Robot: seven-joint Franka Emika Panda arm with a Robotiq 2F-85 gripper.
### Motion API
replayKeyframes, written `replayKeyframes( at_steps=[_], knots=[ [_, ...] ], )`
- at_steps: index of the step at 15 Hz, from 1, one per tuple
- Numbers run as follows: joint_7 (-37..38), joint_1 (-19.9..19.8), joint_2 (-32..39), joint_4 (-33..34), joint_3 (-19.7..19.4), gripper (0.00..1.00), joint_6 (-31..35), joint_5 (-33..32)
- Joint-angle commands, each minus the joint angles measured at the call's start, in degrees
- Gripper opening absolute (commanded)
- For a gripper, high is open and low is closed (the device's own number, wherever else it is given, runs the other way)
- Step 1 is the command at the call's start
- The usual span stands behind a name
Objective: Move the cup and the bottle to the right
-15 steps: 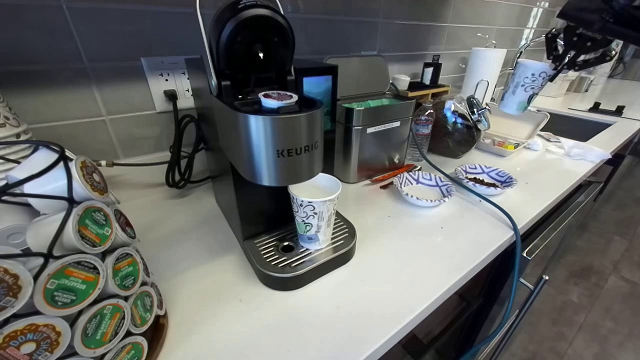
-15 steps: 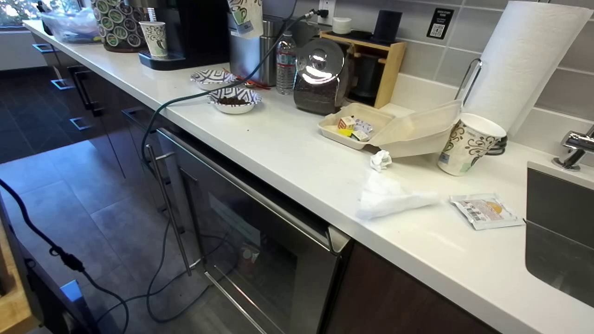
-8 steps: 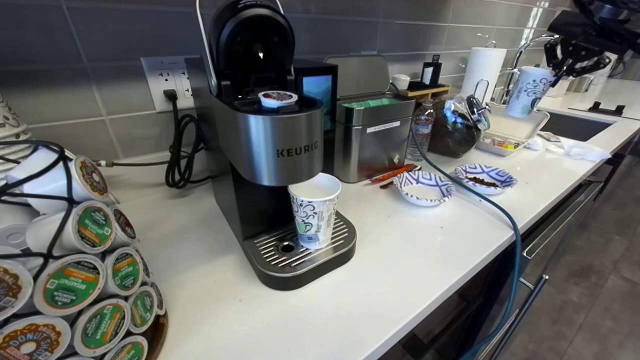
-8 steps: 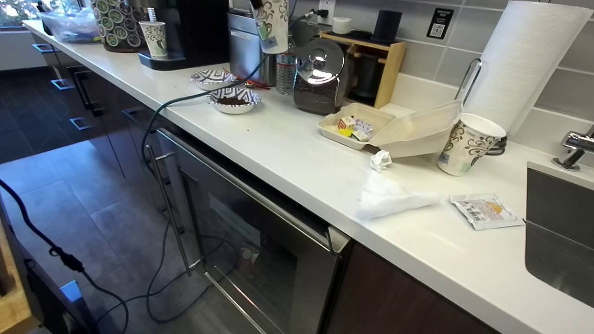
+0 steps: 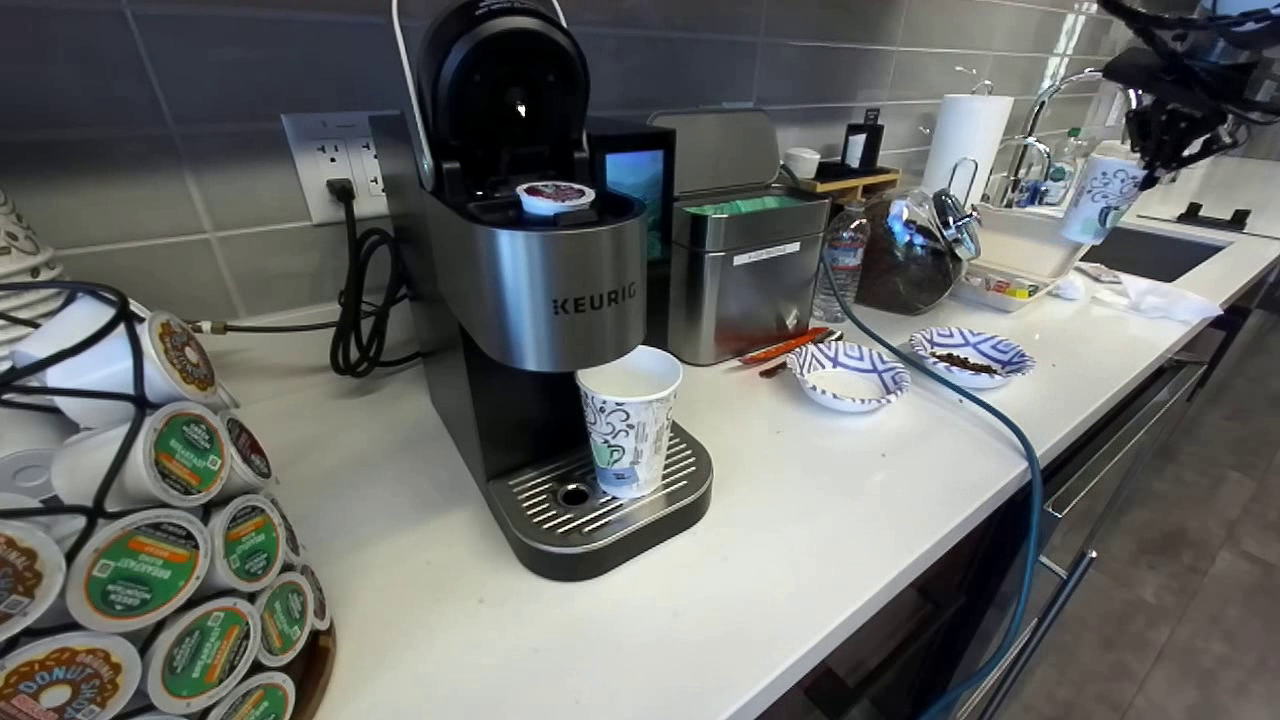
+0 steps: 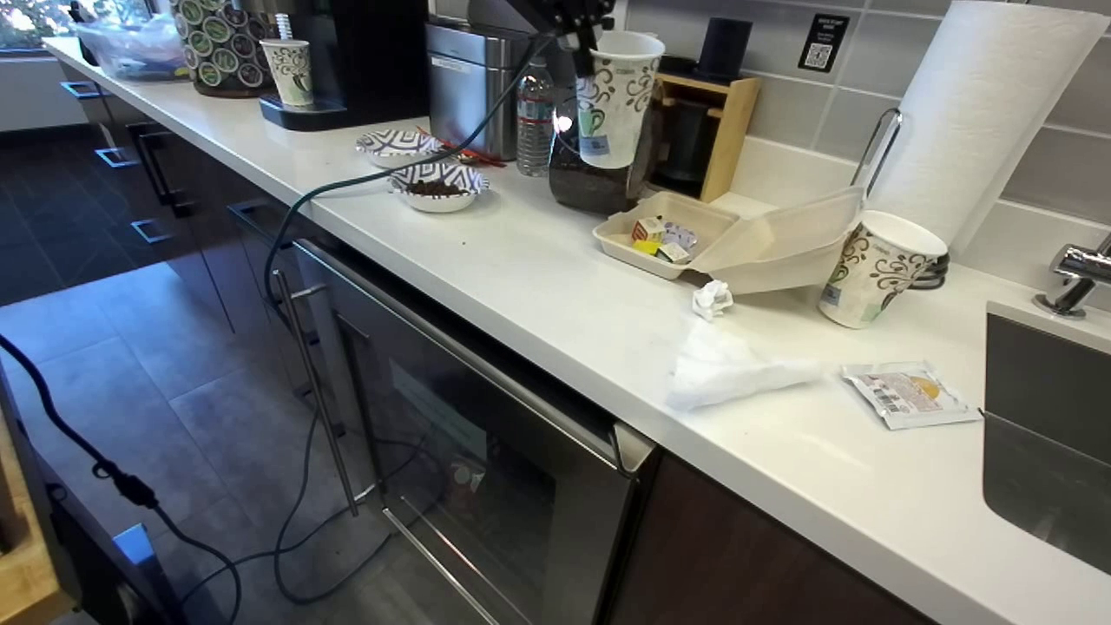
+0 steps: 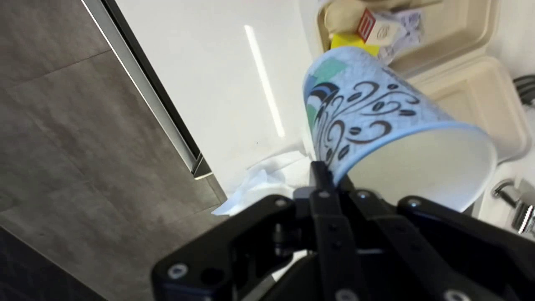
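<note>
While the long white counter (image 6: 538, 269) runs through both exterior views, the big coffee maker (image 5: 590, 290) stands on it. A fat roll of paper towels (image 6: 972, 121) stands well apart from it. A shiny metal bin (image 5: 725, 310) has its lid up. Then comes a dark round jar (image 5: 900, 265). The black gripper (image 7: 333, 175) is up in the air, its two fingers squeezed nearly together. The clear bottle (image 5: 846, 250) stands upright on the counter between the bin and the jar. The cup (image 6: 618, 108) is pinched near its rim by those fingers, tilted, up above the counter. Another paper cup (image 5: 630, 430) sits on the coffee maker's tray. Two paper bowls (image 5: 865, 370) lie next to each other, and brown bits (image 5: 965, 364) are in one.
</note>
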Motion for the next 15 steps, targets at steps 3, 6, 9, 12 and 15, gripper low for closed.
replayKeyframes(
  at_steps=[3,6,9,12,15],
  knots=[
    [14.0,0.6,8.7,5.5,-7.2,0.01,4.5,-3.6],
    [22.6,2.3,11.4,5.4,-10.6,0.01,5.3,-8.2],
    [26.7,2.7,12.9,5.3,-11.0,0.01,3.2,-9.2],
    [27.5,2.4,13.4,4.9,-10.4,0.01,1.7,-8.3],
    [27.9,2.2,13.4,4.5,-10.1,0.01,0.2,-7.7]
  ],
)
